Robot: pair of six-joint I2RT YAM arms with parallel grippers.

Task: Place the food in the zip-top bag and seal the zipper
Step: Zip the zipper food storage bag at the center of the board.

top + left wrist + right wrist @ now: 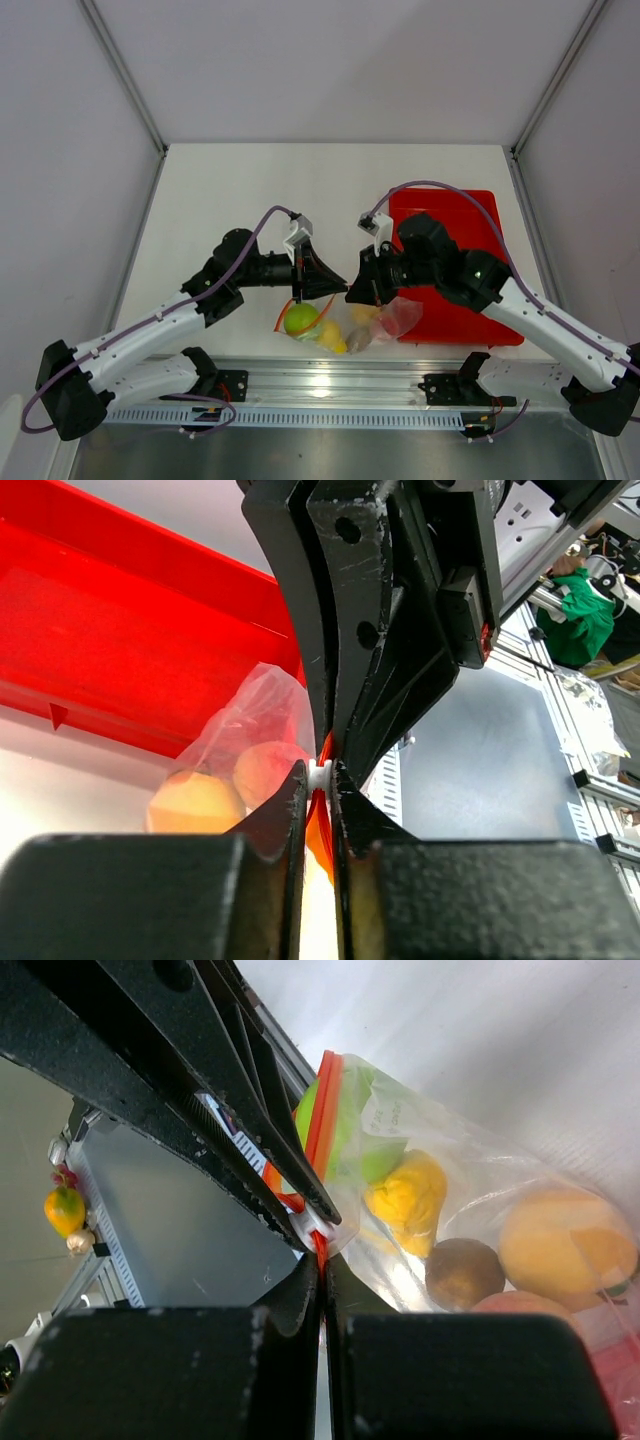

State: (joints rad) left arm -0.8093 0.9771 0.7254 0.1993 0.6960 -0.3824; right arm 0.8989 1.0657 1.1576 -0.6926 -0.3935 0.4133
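Note:
The zip-top bag (352,325) hangs just above the near table edge with the food inside: green apple (300,319), yellow pear (331,337), brownish piece (462,1272), orange piece (565,1245) and pink piece (400,318). My left gripper (328,285) is shut on the white slider (320,774) of the orange-red zipper (322,1110). My right gripper (353,291) faces it tip to tip and is shut on the zipper strip's end beside the slider, as the right wrist view (322,1258) shows. The bag's mouth edge runs from the apple up to the grippers.
The red tray (470,215) lies on the white table behind and right of the bag, under my right arm. The aluminium rail (330,385) with both arm bases runs along the near edge, just below the bag.

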